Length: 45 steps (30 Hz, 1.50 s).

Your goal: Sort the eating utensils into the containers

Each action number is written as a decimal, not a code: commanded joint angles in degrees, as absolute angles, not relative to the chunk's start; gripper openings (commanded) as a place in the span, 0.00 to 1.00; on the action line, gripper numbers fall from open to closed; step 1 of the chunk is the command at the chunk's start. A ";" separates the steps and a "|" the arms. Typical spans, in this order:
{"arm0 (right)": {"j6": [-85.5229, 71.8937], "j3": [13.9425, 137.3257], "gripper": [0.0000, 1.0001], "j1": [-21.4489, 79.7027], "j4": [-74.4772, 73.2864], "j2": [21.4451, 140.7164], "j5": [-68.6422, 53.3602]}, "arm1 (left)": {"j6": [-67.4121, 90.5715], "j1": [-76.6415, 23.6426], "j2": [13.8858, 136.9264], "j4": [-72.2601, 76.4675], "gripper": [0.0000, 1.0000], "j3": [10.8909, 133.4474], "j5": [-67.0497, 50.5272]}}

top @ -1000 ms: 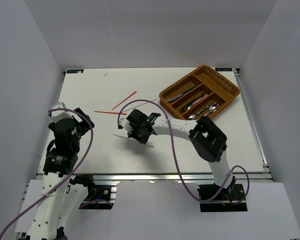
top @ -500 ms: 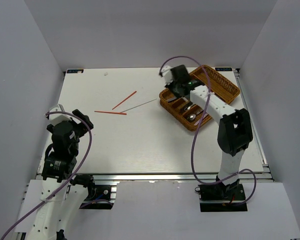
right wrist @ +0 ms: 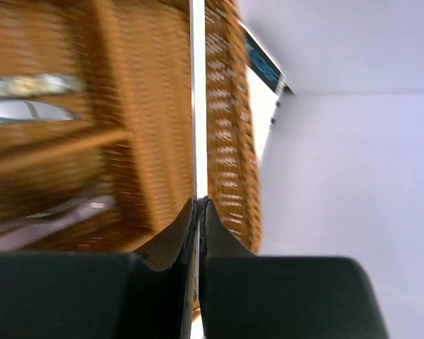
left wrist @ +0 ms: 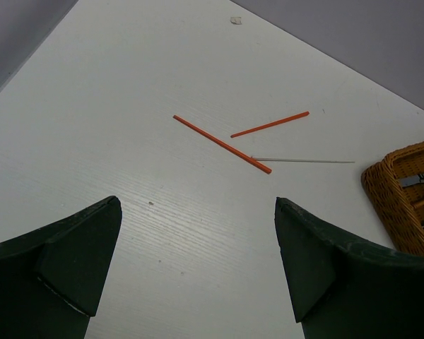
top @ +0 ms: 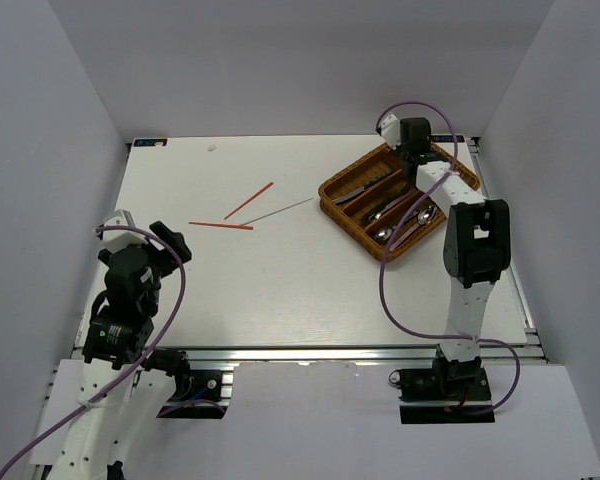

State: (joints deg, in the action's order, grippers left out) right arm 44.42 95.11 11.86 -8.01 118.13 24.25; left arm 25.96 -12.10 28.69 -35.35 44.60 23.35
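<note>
My right gripper (top: 412,140) is shut on a thin pale chopstick (right wrist: 196,106) that runs straight out from its tips, above the far long compartment of the brown wicker tray (top: 450,172), whose weave is blurred in the right wrist view (right wrist: 226,106). Silver spoons (top: 405,222) and knives (top: 365,190) lie in the tray's other compartments. Two red-orange chopsticks (top: 249,200) (top: 220,225) and a pale chopstick (top: 280,210) lie on the table left of the tray. My left gripper (left wrist: 198,212) is open and empty at the near left, facing them (left wrist: 222,145).
The white table (top: 280,280) ends at a metal rail along the near edge. Grey walls stand close on the left, back and right. A tray corner (left wrist: 396,191) shows at the right of the left wrist view.
My right arm has swung from the middle of the table to the far right end of the tray, carrying the pale chopstick. The left arm has barely moved.
</note>
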 commanded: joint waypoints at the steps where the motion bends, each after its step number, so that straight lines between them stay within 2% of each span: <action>1: 46.76 96.94 0.00 8.00 -4.83 118.39 23.47 | 26.02 -13.09 28.48 -34.45 0.98 44.39 23.20; 9: 46.93 91.50 0.00 3.87 -3.42 118.91 22.77 | 25.93 -13.36 29.00 -34.37 0.98 44.38 22.94; 14: 44.13 88.86 0.00 1.85 -5.27 118.48 17.76 | 25.84 -13.36 29.44 -34.37 0.98 44.38 22.76; 17: 43.16 87.28 0.06 1.76 -5.01 118.04 16.96 | 25.84 -13.36 30.23 -34.37 0.98 44.38 22.68; 24: 41.23 87.53 0.41 1.76 -4.48 116.37 16.62 | 25.93 -13.45 30.59 -34.45 0.98 44.47 23.03; 25: 40.26 87.97 0.42 1.84 -5.09 115.76 16.61 | 25.93 -13.45 30.59 -34.45 0.98 44.47 23.03; 26: 39.82 89.54 0.51 2.11 -5.71 114.71 16.52 | 25.93 -13.45 30.67 -34.45 0.98 44.47 23.03; 27: 39.21 90.60 0.65 2.28 -6.32 114.18 16.26 | 25.93 -13.53 30.85 -34.45 0.98 44.47 23.03; 29: 37.19 94.19 0.76 4.03 -8.69 111.90 15.30 | 25.93 -13.45 31.11 -34.45 0.98 44.47 22.94; 30: 36.48 95.18 0.87 5.09 -9.14 111.19 15.38 | 25.84 -13.45 31.11 -34.45 0.98 44.47 22.85; 31: 35.69 96.23 0.89 6.40 -9.40 110.31 15.82 | 25.84 -13.45 31.29 -34.37 0.98 44.47 22.85; 33: 35.33 98.08 0.89 11.76 -9.49 108.20 18.18 | 25.84 -13.45 31.55 -34.45 0.98 44.56 22.94; 39: 35.17 102.04 0.89 34.69 -5.27 110.30 38.22 | 26.10 -13.45 31.90 -34.89 0.98 44.65 23.91; 41: 35.68 104.40 0.89 39.45 -9.81 113.27 25.82 | 26.19 -13.45 32.08 -34.89 0.98 44.65 24.26; 42: 34.12 106.42 0.89 40.33 -16.80 114.77 19.40 | 26.19 -13.45 32.43 -35.07 0.98 44.74 24.26; 43: 33.75 111.74 0.89 41.73 -19.66 118.35 9.68 | 26.28 -13.45 32.69 -35.07 0.98 44.74 24.61; 45: 35.32 118.88 0.89 42.36 -30.77 122.85 0.66 | 26.45 -13.45 33.04 -35.33 0.98 44.82 24.96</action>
